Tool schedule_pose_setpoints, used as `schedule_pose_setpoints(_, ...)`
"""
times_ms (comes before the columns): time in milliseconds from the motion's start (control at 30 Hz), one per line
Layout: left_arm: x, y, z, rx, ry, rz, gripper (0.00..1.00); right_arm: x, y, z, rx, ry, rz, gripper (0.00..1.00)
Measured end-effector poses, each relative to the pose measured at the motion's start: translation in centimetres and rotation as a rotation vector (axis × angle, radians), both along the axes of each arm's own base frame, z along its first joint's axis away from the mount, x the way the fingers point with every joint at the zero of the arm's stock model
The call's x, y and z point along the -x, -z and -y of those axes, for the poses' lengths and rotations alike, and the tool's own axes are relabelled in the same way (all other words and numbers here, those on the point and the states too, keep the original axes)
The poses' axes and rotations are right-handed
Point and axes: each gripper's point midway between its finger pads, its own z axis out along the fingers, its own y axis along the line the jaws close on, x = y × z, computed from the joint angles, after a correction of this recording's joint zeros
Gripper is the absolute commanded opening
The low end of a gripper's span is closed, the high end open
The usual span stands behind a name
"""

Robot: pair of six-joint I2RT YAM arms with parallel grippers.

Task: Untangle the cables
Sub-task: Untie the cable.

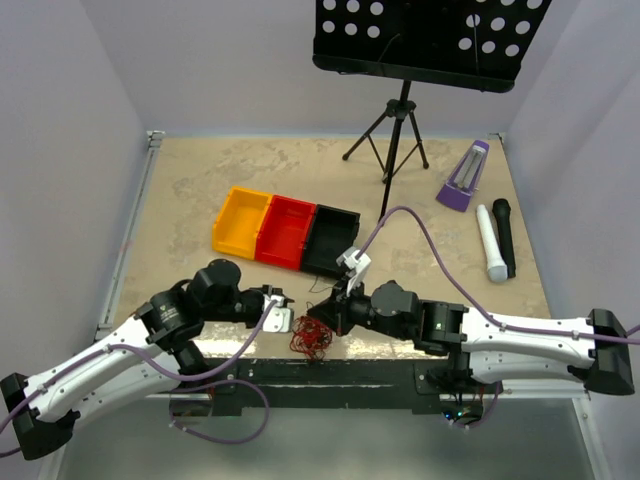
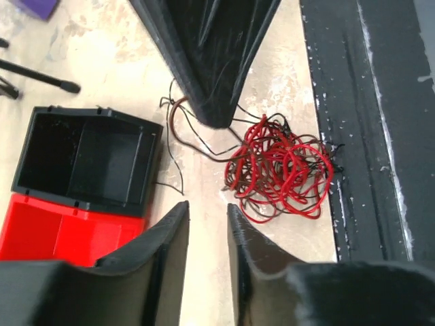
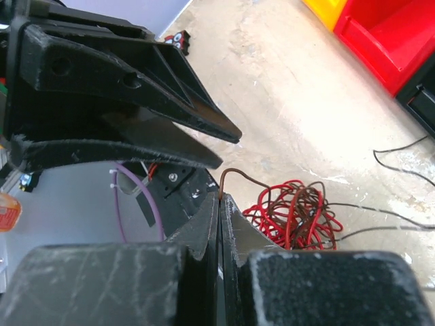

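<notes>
Cables (image 1: 312, 338): heaped in one loose clump on the arms' side of the black bin (image 1: 340, 212), a little apart from its near wall. Mostly bright red loops curled tightly over one another, with thin brown-black strands threaded through. Roughly round, with no clear long axis. A few dark ends straggling out toward the bin, one lying just beside its wall.

Right gripper (image 3: 221, 200): raised between bin and clump, pressed fully together on a brown strand (image 3: 238, 175). Above the tips, a short arch of that strand, then a drop into the red knot. Line of the strand: from the clump toward the bin.

Left gripper (image 2: 207, 224): past the bin's near-left corner, toward the arms. Jaws parted by a narrow gap, nothing between them. Seen from its fingers, clump ahead and to the right, near but not touching, with the right gripper reaching in across the front.

Nearer arm: the right, joined to the bundle by the pinched strand. Probable hinge of the coming move: drawing that strand bin-ward out of the red mass, leaving the left free to pin or take the red loops. Likely risk: the whole clump dragged along instead of one strand sliding free.
</notes>
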Motion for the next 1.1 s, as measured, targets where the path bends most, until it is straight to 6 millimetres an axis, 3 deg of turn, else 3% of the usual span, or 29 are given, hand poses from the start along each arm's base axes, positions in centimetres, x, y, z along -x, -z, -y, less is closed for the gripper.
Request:
schedule_pose_setpoints(100, 0.3, 0.7, 0.2, -0.018, 0.022, -0.026, 0.41, -0.1, 1.0, -0.4, 0.03, 0.002, -0.01, 0.51)
schedule_pose_setpoints(233, 0.5, 3.7, 0.7, -0.12, 0.061, -0.107, 0.41, -0.7, 2.9, -0.6, 0.086, 0.041, -0.038, 0.64)
schedule_pose_setpoints(333, 0.8, 5.5, 0.5, -0.186, 0.086, -0.143, 0.41, -1.3, 3.8, 0.0, 0.113, 0.096, -0.059, 0.64)
schedule_pose_setpoints(633, 0.8, 6.1, 0.4, -0.218, 0.136, -0.108, 0.42, -1.6, 2.5, 1.7, 0.058, 0.179, -0.105, 0.56)
schedule_pose_setpoints(1000, -0.2, 8.5, 1.6, -0.273, 0.171, -0.123, 0.4, -0.8, 5.1, 2.0, 0.085, 0.161, -0.159, 0.48)
schedule_pose_setpoints(1100, -0.3, 8.6, 2.0, -0.265, 0.176, -0.123, 0.35, -0.6, 6.3, 2.6, 0.099, 0.164, -0.174, 0.46)
